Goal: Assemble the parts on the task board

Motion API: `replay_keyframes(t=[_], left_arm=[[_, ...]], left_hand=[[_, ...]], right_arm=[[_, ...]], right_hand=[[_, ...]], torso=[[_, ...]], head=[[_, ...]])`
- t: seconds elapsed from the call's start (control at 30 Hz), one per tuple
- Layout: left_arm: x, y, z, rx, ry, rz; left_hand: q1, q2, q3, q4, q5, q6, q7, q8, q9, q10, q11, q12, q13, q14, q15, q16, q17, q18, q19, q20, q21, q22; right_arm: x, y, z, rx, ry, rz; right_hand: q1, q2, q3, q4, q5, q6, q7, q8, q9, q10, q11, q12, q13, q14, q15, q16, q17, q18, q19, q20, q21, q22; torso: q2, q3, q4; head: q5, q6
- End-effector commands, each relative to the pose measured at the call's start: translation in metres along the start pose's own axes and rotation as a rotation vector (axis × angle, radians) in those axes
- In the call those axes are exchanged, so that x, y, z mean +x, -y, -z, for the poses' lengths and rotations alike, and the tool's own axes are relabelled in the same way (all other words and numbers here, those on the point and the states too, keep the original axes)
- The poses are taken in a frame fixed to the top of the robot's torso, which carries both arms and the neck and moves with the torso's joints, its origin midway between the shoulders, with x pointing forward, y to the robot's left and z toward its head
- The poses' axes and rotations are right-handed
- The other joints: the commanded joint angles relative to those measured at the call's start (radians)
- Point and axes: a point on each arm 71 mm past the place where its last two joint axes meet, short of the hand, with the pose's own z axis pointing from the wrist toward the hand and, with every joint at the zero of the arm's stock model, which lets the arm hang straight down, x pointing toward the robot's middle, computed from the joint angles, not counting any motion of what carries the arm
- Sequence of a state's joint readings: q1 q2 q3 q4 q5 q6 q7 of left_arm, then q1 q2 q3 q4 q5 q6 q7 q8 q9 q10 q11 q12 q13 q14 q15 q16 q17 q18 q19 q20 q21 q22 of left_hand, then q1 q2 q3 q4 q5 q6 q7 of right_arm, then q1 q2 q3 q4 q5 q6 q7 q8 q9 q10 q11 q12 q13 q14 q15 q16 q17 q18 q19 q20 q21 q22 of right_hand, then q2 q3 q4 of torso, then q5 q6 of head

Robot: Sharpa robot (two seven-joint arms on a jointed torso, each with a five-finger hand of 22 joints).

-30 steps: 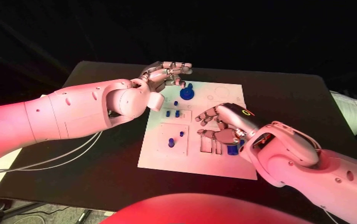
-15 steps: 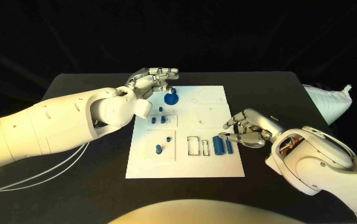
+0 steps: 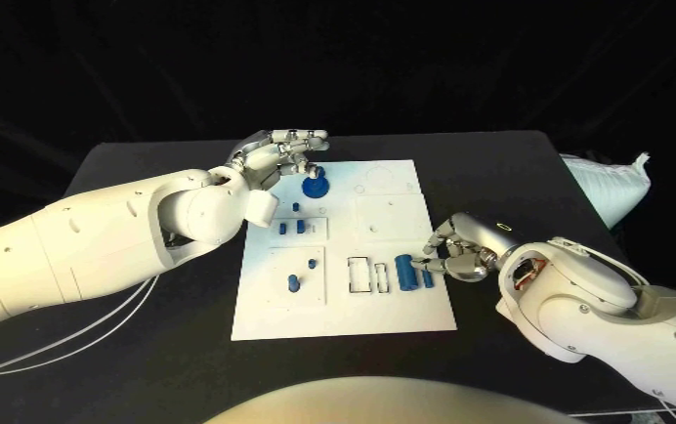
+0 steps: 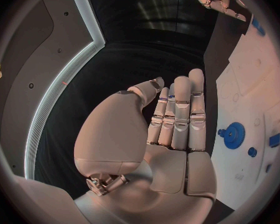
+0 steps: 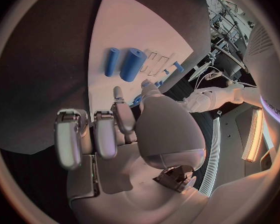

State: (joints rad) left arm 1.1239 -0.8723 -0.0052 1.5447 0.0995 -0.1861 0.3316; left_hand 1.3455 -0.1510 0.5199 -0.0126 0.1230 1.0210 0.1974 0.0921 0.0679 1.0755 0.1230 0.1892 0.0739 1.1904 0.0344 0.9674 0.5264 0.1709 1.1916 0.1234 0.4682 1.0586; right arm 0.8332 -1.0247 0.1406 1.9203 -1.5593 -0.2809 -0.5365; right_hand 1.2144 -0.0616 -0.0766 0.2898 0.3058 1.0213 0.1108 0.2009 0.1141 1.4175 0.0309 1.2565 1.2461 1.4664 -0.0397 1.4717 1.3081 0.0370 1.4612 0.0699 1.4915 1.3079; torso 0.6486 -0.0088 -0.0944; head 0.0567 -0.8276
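The white task board (image 3: 388, 219) lies mid-table. My left hand (image 3: 282, 154) hovers at its far left corner, just beside a blue gear (image 3: 316, 187), holding nothing; the left wrist view shows its fingers (image 4: 180, 112) straight, with the gear (image 4: 234, 135) off to one side. My right hand (image 3: 459, 247) sits at the board's right edge, fingers loosely curled and holding nothing. Two blue cylinders (image 3: 405, 272) lie side by side on the board right next to it, also in the right wrist view (image 5: 132, 64). Small blue pegs (image 3: 292, 228) stand on the board's left half.
A white bag (image 3: 609, 186) lies beyond the table's right edge. Empty rectangular slots (image 3: 360, 275) sit beside the cylinders. Bare black table (image 3: 155, 336) surrounds the board.
My right hand has drawn back from over the board to its right edge, uncovering the two blue cylinders. My left hand stays by the gear. The camera has shifted.
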Motion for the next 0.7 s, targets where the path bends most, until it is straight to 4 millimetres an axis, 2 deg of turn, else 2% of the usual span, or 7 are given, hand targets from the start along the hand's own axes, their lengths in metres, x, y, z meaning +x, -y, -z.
replay_keyframes(t=[0.03,0.17,0.47,0.7], left_arm=[[0.004,0.000,0.000,0.004,-0.024,0.006],[0.004,0.000,0.000,0.004,-0.025,0.007],[0.003,0.000,0.000,0.003,-0.025,0.007],[0.003,0.000,0.001,0.002,-0.026,0.007]], left_hand=[[-0.005,0.003,-0.004,0.000,0.004,-0.007,0.000,0.006,0.000,-0.006,0.001,0.002,0.000,-0.007,-0.001,0.006,-0.001,0.010,-0.001,0.006,-0.003,-0.001],[-0.005,0.003,-0.004,0.000,0.004,-0.007,0.000,0.006,0.000,-0.006,0.001,0.002,0.000,-0.007,-0.001,0.006,-0.001,0.010,-0.001,0.006,-0.003,-0.001],[-0.006,0.004,-0.006,0.001,0.004,-0.007,0.000,0.007,0.000,-0.007,0.001,0.003,0.000,-0.007,-0.001,0.007,-0.002,0.010,-0.001,0.006,-0.004,-0.001],[-0.006,0.004,-0.006,0.001,0.004,-0.007,0.000,0.007,0.000,-0.007,0.001,0.003,0.000,-0.007,-0.001,0.007,-0.002,0.010,-0.001,0.006,-0.004,-0.001]], right_arm=[[0.005,0.000,-0.003,0.022,-0.030,0.057],[0.008,-0.002,-0.005,0.017,-0.040,0.066],[0.018,-0.007,-0.009,0.006,-0.073,0.087],[0.023,-0.010,-0.012,0.000,-0.091,0.102]], right_hand=[[0.005,0.017,-0.020,0.000,0.005,-0.009,0.002,0.012,0.003,0.039,0.001,0.088,0.093,0.077,0.002,0.019,0.103,-0.010,0.037,0.003,0.012,0.173],[0.016,0.026,-0.038,-0.001,0.005,-0.013,0.003,0.020,0.006,0.054,0.002,0.130,0.140,0.081,0.004,0.034,0.130,-0.014,0.046,0.005,0.021,0.185],[0.027,0.040,-0.066,-0.001,0.006,-0.015,0.004,0.035,0.011,0.085,0.003,0.196,0.209,0.089,0.006,0.059,0.178,-0.017,0.055,0.008,0.031,0.198],[0.030,0.046,-0.074,-0.001,0.004,-0.014,0.004,0.039,0.012,0.094,0.003,0.213,0.226,0.091,0.006,0.066,0.191,-0.021,0.066,0.008,0.040,0.211]], torso=[[0.002,-0.0007,0.0043],[0.001,-0.0022,0.0050],[0.003,-0.0009,0.0046],[0.003,-0.0015,0.0031]], head=[[-0.002,-0.001],[-0.005,-0.003],[-0.003,-0.002],[-0.004,-0.004]])
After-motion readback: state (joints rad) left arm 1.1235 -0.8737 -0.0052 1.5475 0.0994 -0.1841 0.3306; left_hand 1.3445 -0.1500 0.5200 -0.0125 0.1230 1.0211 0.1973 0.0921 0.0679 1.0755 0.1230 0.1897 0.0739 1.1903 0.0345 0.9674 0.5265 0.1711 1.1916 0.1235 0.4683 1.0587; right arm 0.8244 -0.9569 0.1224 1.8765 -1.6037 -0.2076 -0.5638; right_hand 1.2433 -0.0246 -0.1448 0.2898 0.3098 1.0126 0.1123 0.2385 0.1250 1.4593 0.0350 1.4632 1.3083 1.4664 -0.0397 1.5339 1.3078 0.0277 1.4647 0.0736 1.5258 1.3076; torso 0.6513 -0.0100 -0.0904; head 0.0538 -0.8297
